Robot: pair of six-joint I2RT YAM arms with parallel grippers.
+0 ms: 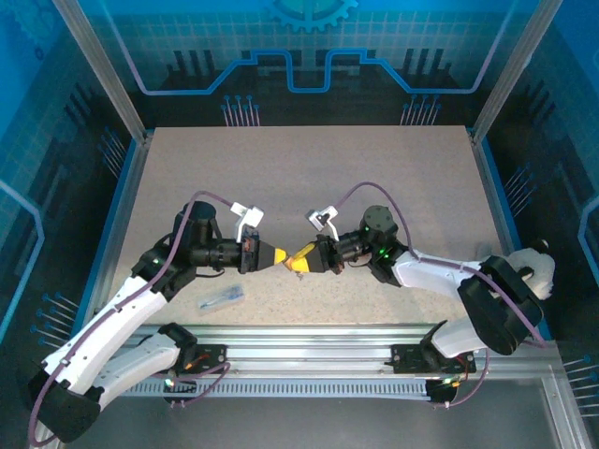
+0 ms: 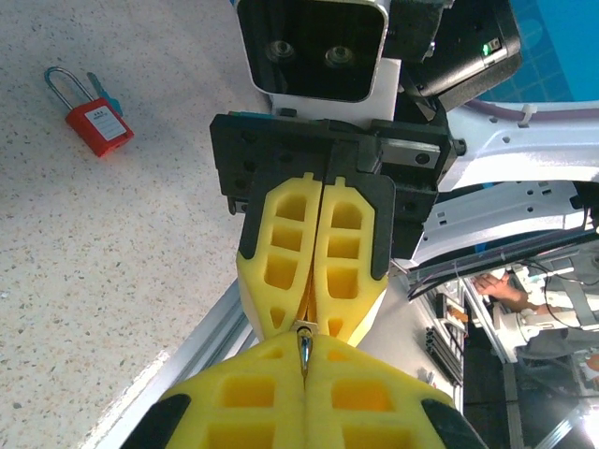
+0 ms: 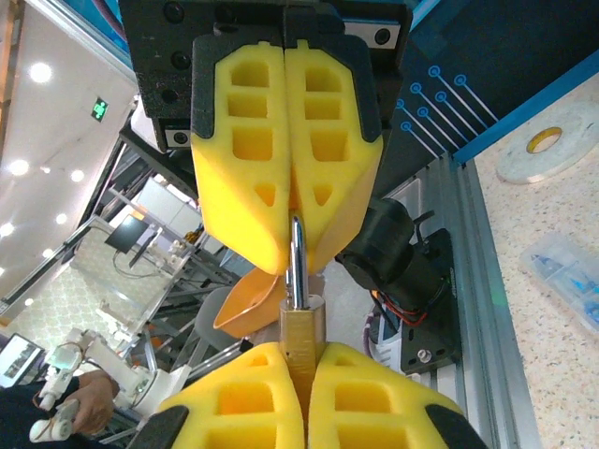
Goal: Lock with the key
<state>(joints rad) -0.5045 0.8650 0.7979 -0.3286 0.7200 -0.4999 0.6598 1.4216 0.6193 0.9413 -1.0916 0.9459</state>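
1. A small brass-coloured padlock (image 3: 302, 323) with a silver metal shackle (image 3: 296, 253) is held in the air between two robot arms, well apart from a red padlock (image 2: 96, 126) that lies flat on the speckled beige counter (image 1: 374, 168).
2. The right end effector (image 3: 301, 360), with yellow foam fingers, is clenched on the brass body. The left end effector (image 2: 303, 348) faces it tip to tip and is clenched on the thin shackle.
3. The tiny metal key with a blue-teal plastic head (image 2: 99, 89) lies on the counter just beside the red padlock, by its shackle. Nothing holds it.
4. The step in hand looks like steadying the brass lock. To do it well, keep both grips in line with the shackle and avoid twisting. The left end effector would likely have to let go to fetch the key, so the right grip should leave the keyhole uncovered.
5. The red padlock carries a white label (image 2: 103, 122); its print is too small to read. No brand is legible.
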